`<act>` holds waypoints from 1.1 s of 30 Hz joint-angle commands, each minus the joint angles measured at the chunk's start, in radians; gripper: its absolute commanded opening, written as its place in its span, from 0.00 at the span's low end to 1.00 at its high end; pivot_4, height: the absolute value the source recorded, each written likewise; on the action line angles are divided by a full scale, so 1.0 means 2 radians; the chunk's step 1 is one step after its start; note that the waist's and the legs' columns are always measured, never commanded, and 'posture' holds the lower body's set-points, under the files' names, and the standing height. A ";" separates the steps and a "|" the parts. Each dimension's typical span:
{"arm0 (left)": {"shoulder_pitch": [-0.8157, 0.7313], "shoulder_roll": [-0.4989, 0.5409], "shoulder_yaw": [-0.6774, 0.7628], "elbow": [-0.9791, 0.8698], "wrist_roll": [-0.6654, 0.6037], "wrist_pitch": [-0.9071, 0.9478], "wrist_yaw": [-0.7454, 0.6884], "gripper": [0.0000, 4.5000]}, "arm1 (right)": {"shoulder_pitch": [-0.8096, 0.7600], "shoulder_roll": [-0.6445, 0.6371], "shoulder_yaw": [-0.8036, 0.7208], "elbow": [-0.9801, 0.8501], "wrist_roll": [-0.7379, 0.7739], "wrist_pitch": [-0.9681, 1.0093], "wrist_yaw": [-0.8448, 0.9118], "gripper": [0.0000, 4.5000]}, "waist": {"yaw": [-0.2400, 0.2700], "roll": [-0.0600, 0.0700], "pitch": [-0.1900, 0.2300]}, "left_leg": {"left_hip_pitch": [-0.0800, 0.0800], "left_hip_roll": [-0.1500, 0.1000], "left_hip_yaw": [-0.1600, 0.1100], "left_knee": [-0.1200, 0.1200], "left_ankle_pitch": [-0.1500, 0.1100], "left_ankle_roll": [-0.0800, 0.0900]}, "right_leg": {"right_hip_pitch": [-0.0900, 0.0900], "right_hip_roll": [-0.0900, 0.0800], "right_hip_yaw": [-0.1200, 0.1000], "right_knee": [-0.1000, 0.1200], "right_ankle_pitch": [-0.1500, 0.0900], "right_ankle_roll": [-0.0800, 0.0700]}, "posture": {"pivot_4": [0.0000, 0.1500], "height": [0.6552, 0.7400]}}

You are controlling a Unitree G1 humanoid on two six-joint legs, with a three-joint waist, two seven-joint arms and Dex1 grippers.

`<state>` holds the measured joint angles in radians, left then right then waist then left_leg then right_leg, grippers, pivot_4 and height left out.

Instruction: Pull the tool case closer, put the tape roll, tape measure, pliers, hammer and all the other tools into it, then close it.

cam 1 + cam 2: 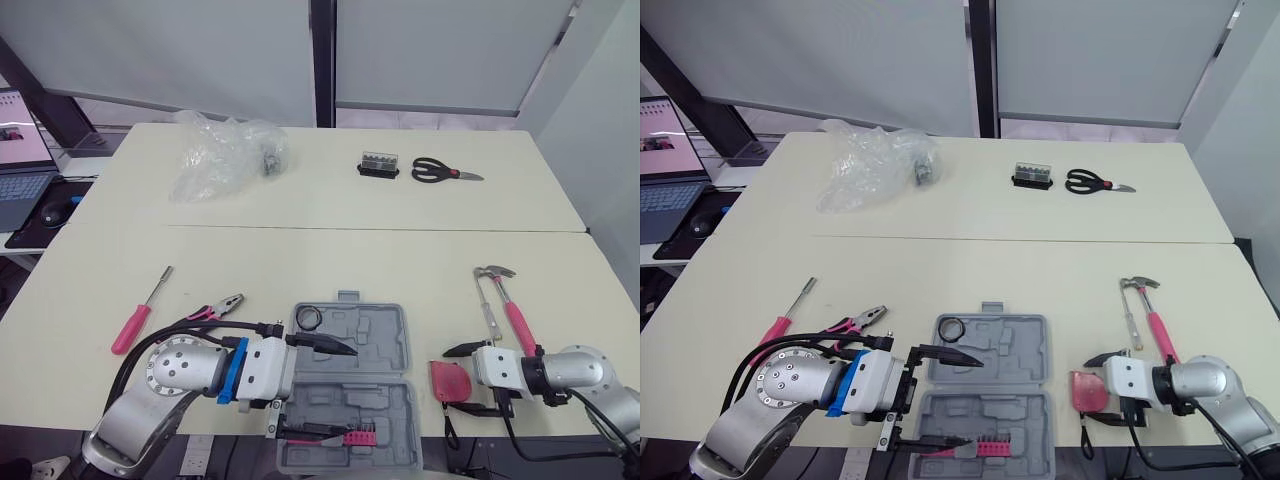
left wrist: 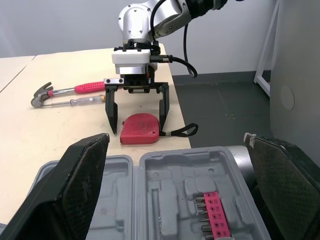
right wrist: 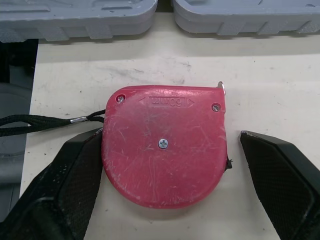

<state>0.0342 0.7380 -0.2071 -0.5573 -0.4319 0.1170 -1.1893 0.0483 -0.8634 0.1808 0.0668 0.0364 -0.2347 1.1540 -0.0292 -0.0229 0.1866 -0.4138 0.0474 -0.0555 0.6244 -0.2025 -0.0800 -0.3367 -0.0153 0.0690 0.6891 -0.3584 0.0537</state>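
The grey tool case lies open at the table's front edge, with a black tape roll in its far half and a pink bit holder in its near half. My left gripper is open, its fingers straddling the case's left side. My right gripper is open around the red tape measure, which lies flat on the table right of the case. Pink-handled pliers and a pink screwdriver lie to the left. The hammer lies to the right.
A slim metal tool lies beside the hammer. Black scissors, a small bit box and a crumpled plastic bag sit on the far table. A laptop stands on a side desk at the left.
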 commanded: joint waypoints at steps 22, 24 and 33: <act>-0.016 0.025 0.086 0.071 0.014 0.022 0.050 1.00 | -0.255 -0.025 0.087 -0.249 -0.010 0.405 0.041 0.70 | -0.001 0.002 0.001 | 0.001 0.000 -0.001 0.000 0.000 0.000 | 0.000 0.000 0.000 0.002 0.000 0.000 | 1.00 1.00; -0.021 0.024 0.086 0.073 0.011 0.035 0.056 1.00 | -0.291 -0.019 0.114 -0.255 -0.009 0.454 0.053 0.70 | 0.000 0.002 0.001 | 0.000 0.000 -0.001 0.000 0.000 0.000 | -0.001 0.000 0.000 0.002 0.000 0.000 | 1.00 1.00; -0.041 0.024 0.062 0.093 0.057 0.024 0.058 1.00 | -0.391 0.036 0.242 -0.190 -0.075 0.471 0.072 0.70 | -0.001 0.002 0.001 | -0.002 -0.001 -0.001 0.001 0.000 0.000 | -0.004 -0.001 -0.001 0.003 0.000 0.000 | 1.00 1.00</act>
<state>-0.0462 0.7871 -0.0802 -0.3625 -0.3283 0.1840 -1.0778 -0.7187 -0.7932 0.6537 -0.3194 -0.0913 0.7175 1.2941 -0.0305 -0.0193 0.1881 -0.4173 0.0463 -0.0566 0.6256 -0.2025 -0.0800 -0.3441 -0.0166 0.0678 0.6961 -0.3583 0.0535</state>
